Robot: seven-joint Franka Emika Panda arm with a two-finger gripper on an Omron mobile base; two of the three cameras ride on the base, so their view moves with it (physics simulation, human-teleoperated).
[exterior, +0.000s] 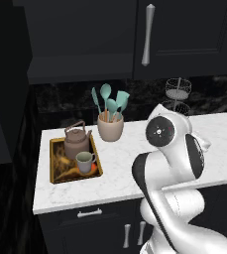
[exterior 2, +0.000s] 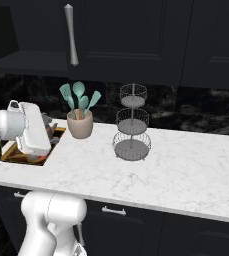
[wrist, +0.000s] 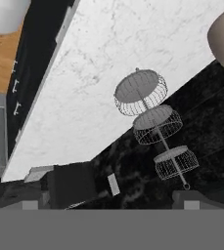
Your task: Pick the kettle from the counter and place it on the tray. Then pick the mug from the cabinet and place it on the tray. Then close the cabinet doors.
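Observation:
The brown-grey kettle [exterior: 77,141] and the small mug [exterior: 85,161] both stand on the gold-rimmed tray [exterior: 52,161], at the left end of the marble counter [exterior: 130,163]. The mug sits just in front of the kettle. Above them the black cabinet [exterior: 80,74] is open on its left side, and that door [exterior: 3,89] is swung out at the far left. Its other door [exterior: 184,34] with the silver bar handle [exterior: 146,34] looks shut. My gripper [wrist: 108,204] is open and holds nothing; it points at the wire stand [wrist: 152,122] over the counter. The arm hides part of the tray [exterior 2: 12,155].
A beige crock [exterior: 110,126] of teal utensils stands right of the tray, near the backsplash. A three-tier wire basket stand [exterior 2: 131,127] stands mid-counter. Dark drawers [exterior: 90,213] with silver handles run below the counter edge. My elbow [exterior: 159,131] hangs over the counter's front.

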